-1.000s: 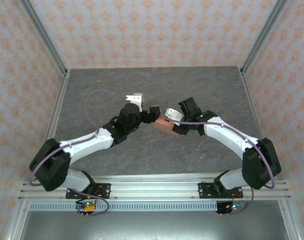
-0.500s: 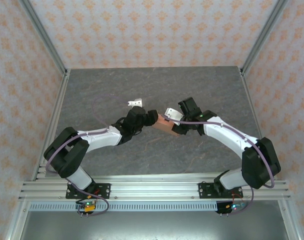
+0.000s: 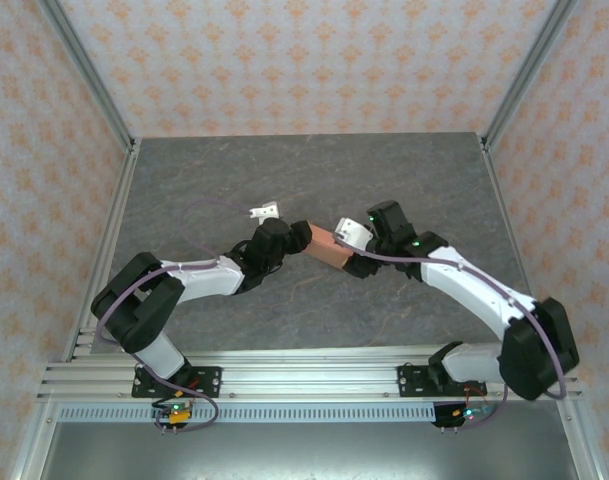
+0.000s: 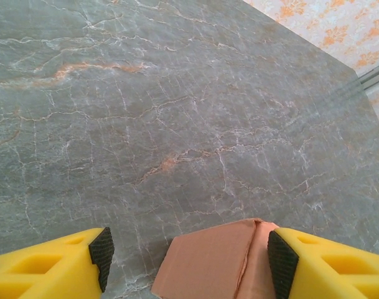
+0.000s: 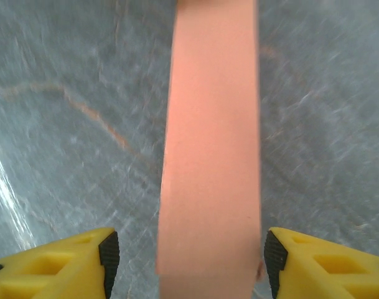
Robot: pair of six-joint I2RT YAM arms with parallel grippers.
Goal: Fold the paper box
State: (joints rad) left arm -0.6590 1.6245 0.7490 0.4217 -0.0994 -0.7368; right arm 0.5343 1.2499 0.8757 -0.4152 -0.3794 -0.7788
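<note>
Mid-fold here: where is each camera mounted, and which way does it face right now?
Top external: fixed above and behind the bases, looking down and forward over the table; both arms show, left end effector and right end effector meeting at the paper box.
Left wrist: rides the left wrist, looks along the table; own yellow fingers frame the box's end.
Right wrist: rides the right wrist, looks down the box's length between its own fingers.
Shared: both wrist views see the same box from opposite ends.

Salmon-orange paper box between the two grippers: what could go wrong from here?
The left gripper and right gripper both stand open around the salmon-orange card box, with gaps beside it, so it could slip or spring open. Seen from above, the grippers nearly meet, so they might collide.
</note>
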